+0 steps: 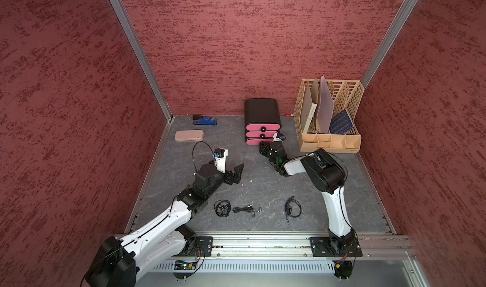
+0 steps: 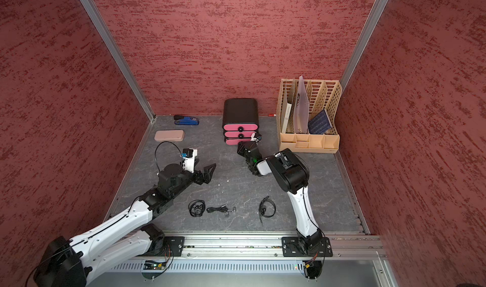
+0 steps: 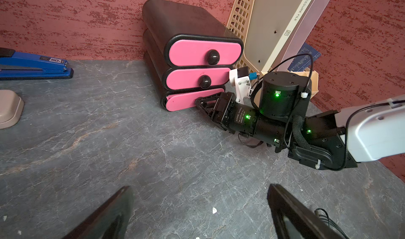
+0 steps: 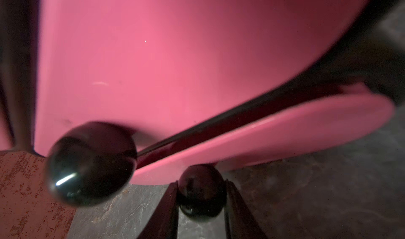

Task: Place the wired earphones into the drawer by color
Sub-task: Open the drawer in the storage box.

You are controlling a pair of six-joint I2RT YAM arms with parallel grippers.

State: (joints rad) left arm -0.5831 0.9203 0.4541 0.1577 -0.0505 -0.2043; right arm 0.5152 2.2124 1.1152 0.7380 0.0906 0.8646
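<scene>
Drawer unit point(image 1: 260, 112): black shell with three pink fronts, at the far middle of the worktop point(image 1: 263, 183), against the back wall. The top two fronts sit flush. The bottom drawer point(image 3: 184, 101) stands a crack out, and the right wrist view shows a dark gap above its front.

Right gripper point(image 3: 203, 103): low at the bottom drawer, fingers pressed on either side of its round black knob point(image 4: 201, 194), pinching it.

Left gripper point(image 1: 236, 173): spread wide and empty, hovering over bare worktop left of the unit.

Wired earphones: three black bundles in a row on the near worktop, left bundle point(image 1: 223, 208), middle bundle point(image 1: 244, 208), right bundle point(image 1: 292, 208). All lie well apart from the unit, none in a gripper. No red or white ones in sight.

Step in hand, by my reckoning: drawing the bottom drawer open.

Advice: pull straight toward the near edge, level with the worktop. The knob is round and glossy and may slip out under a slanted tug. The unit looks light and may slide along, so go slowly. Open far enough for a bundle to drop in.
</scene>
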